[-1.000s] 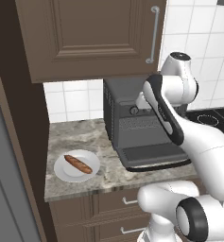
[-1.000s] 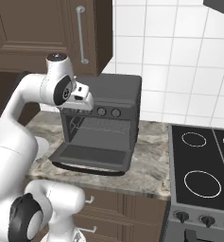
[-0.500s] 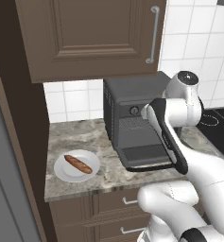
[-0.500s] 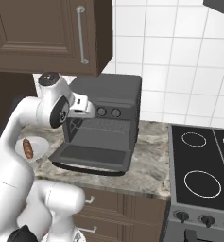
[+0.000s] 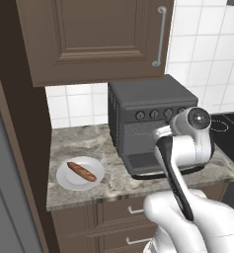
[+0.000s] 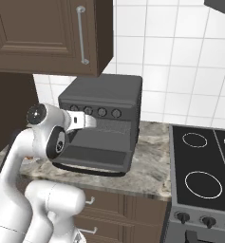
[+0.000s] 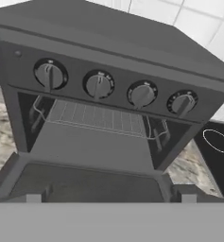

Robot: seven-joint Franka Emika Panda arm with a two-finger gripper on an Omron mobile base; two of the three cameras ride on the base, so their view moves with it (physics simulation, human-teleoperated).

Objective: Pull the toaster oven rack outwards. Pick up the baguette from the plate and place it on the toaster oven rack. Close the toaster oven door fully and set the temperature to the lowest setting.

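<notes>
The toaster oven [image 5: 144, 114] stands on the counter with its toaster oven door [image 5: 149, 164] dropped flat. In the hand view, four knobs [image 7: 99, 84] run above the cavity, and the toaster oven rack [image 7: 98, 116] sits inside it, behind the door [image 7: 85, 183]. My gripper [image 6: 95, 123] hovers just before the opening, over the door and pointing in. Its fingertips [image 7: 33, 197] stand far apart with nothing between them, so the gripper [image 7: 111, 198] is open. The baguette [image 5: 81, 171] lies on the white plate [image 5: 65, 181], left of the oven and apart from the gripper.
A black stovetop [image 6: 205, 161] stands to the right of the oven, past a strip of counter. A brown wall cabinet [image 5: 94, 39] with a bar handle hangs above. The marble counter [image 5: 74, 143] ends at a dark panel on the left, with drawers [image 5: 118, 217] below its front edge.
The arm has dropped from knob height to the level of the oven opening and moved closer to it. The oven, plate and baguette have not moved.
</notes>
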